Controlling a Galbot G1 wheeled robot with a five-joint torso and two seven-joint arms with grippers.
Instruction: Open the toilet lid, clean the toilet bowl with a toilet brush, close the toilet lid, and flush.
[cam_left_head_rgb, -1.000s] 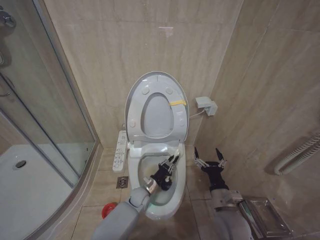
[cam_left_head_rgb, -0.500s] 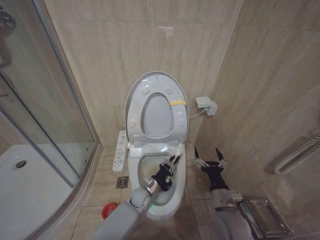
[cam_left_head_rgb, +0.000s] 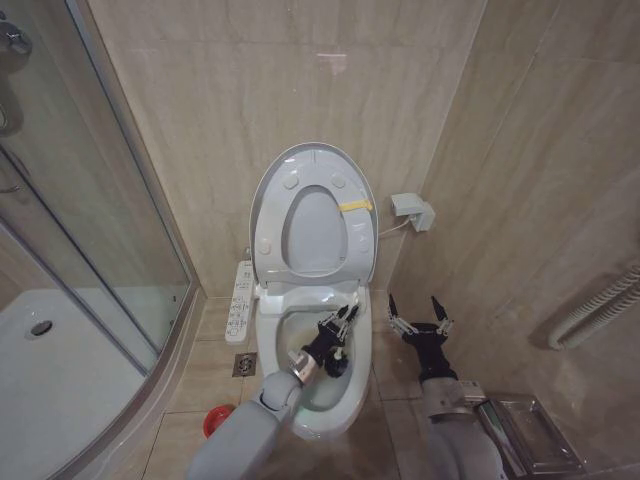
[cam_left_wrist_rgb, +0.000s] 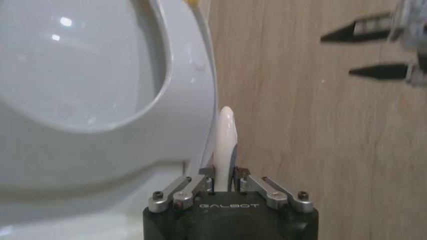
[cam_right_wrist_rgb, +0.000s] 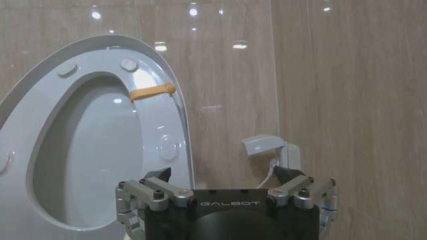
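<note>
The toilet lid (cam_left_head_rgb: 312, 158) stands raised against the wall, with the ring seat (cam_left_head_rgb: 357, 240) and its yellow tag up against it. Below them the toilet bowl (cam_left_head_rgb: 358, 385) lies uncovered. My left gripper (cam_left_head_rgb: 336, 328) reaches into the bowl, shut on the toilet brush. Its thin white handle (cam_left_wrist_rgb: 225, 140) sticks out past the fingers of that gripper (cam_left_wrist_rgb: 225, 176), and a dark shape (cam_left_head_rgb: 338, 366) under the gripper looks like the bristle head. To the right of the bowl my right gripper (cam_left_head_rgb: 418, 316) hovers over the floor, open and holding nothing. From its wrist (cam_right_wrist_rgb: 223, 176) the lid (cam_right_wrist_rgb: 87, 47) is in sight.
A white side control panel (cam_left_head_rgb: 240, 300) is fixed to the bowl's left. On the floor at lower left sit a round red holder (cam_left_head_rgb: 213, 421) and a drain (cam_left_head_rgb: 245, 364). The glass shower enclosure (cam_left_head_rgb: 90, 220) takes the left, a metal rack (cam_left_head_rgb: 530, 435) the lower right, a wall box (cam_left_head_rgb: 412, 210) the right wall.
The left gripper and the brush have shifted slightly inside the bowl. The right arm has stayed where it was.
</note>
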